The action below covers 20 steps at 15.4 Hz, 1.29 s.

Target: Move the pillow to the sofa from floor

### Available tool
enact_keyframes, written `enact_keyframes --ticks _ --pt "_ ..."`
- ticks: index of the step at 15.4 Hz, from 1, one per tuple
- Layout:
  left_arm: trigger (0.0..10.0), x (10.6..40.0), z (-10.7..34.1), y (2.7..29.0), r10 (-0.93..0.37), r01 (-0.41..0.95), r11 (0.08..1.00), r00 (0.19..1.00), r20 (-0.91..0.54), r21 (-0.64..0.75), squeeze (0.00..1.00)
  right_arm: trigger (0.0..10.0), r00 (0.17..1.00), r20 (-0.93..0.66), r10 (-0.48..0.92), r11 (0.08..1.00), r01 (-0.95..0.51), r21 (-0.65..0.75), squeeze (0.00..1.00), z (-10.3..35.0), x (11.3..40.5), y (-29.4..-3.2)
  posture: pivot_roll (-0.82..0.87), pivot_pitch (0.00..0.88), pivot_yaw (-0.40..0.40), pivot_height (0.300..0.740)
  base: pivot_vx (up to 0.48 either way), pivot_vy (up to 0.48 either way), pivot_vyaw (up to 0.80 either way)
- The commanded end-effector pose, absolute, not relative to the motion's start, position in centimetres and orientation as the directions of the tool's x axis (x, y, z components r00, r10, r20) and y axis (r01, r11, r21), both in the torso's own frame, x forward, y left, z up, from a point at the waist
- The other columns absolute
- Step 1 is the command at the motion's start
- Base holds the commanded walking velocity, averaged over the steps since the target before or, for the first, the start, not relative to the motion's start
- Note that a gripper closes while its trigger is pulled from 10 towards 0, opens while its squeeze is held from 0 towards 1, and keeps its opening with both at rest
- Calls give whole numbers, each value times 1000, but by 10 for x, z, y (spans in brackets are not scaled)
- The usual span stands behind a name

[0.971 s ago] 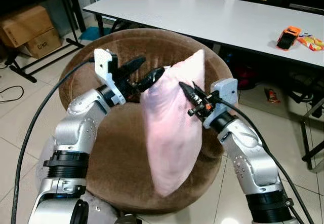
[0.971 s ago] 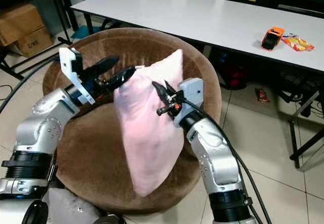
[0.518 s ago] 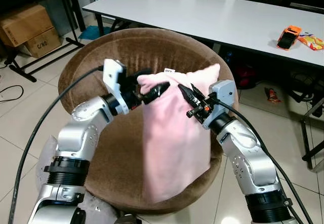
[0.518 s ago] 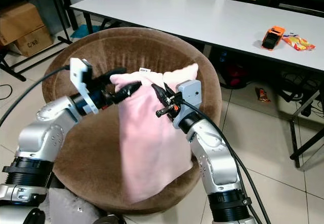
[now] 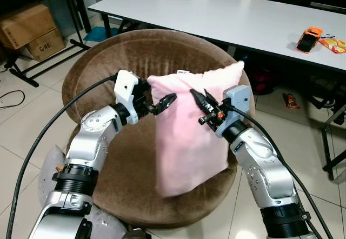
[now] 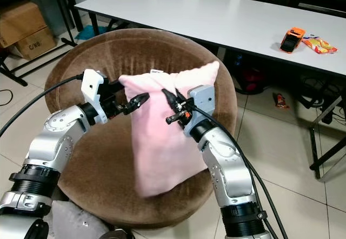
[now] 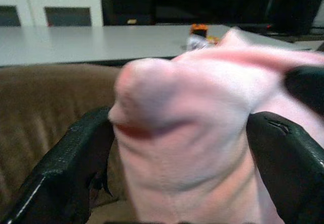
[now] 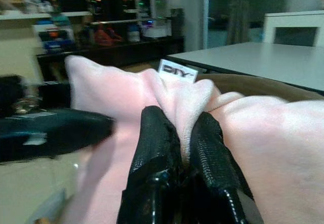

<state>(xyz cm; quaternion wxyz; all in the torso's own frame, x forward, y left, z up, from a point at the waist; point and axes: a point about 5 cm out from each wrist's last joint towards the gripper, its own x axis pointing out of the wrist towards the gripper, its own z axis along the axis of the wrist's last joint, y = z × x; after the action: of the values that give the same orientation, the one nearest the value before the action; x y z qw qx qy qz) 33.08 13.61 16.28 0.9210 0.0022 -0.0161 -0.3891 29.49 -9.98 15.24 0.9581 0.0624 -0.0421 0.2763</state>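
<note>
- A cardboard box (image 5: 30, 31) sits on the tiled floor (image 5: 27, 125) at the far left, beside a black stand.
- The left claw (image 5: 162, 103) reaches in from the left at the pillow's upper left corner; in the left wrist view its two black fingers (image 7: 66, 168) stand spread on either side of a bunched pink corner, so the claw is released, straddling the fabric.
- The pink pillow (image 5: 189, 125) hangs upright over the seat of the round brown sofa (image 5: 108, 60), its top edge level with the backrest and its lower corner low over the seat cushion.
- A small white label (image 8: 178, 72) sticks up from the pillow's top seam.
- The right claw (image 5: 199, 101) is clenched on a fold of the pillow near its top, fingers (image 8: 154, 148) pinched together on the cloth.
- Behind the sofa stands a long white table (image 5: 227, 17), with an orange object (image 5: 308, 39) near its right end.
</note>
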Motion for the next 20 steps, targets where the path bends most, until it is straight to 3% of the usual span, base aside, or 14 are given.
enact_keyframes --ticks 1,3,5,9,11,15,20 --pt "10000 326 168 130 -753 753 657 656 51 34 0 10000 861 173 478 866 -495 73 0 165 301 -105 7 0 25 740 0 0 0" --pt "10000 300 165 133 -821 815 564 571 -13 129 0 10000 908 166 386 901 -409 142 0 161 316 -110 19 0 22 740 0 0 0" --pt "10000 286 162 147 -810 808 565 582 -71 168 0 10000 924 147 352 908 -375 185 0 158 323 -109 30 0 16 740 0 0 0" --pt "10000 270 172 197 -616 617 748 783 -89 246 0 10000 906 51 420 891 -422 168 0 145 334 -85 82 0 -17 740 0 0 0" --pt "10000 263 175 209 -539 542 789 837 -97 290 0 10000 910 10 415 892 -409 193 0 140 342 -73 107 0 -29 740 0 0 0" --pt "10000 228 163 211 -472 508 786 861 -190 353 0 10000 975 -124 182 959 -149 240 0 124 361 -53 178 1 -59 740 0 0 0" --pt "10000 201 157 214 -442 514 778 857 -265 361 0 10000 964 -267 -14 954 93 284 0 113 361 -32 226 69 -70 740 0 0 0"
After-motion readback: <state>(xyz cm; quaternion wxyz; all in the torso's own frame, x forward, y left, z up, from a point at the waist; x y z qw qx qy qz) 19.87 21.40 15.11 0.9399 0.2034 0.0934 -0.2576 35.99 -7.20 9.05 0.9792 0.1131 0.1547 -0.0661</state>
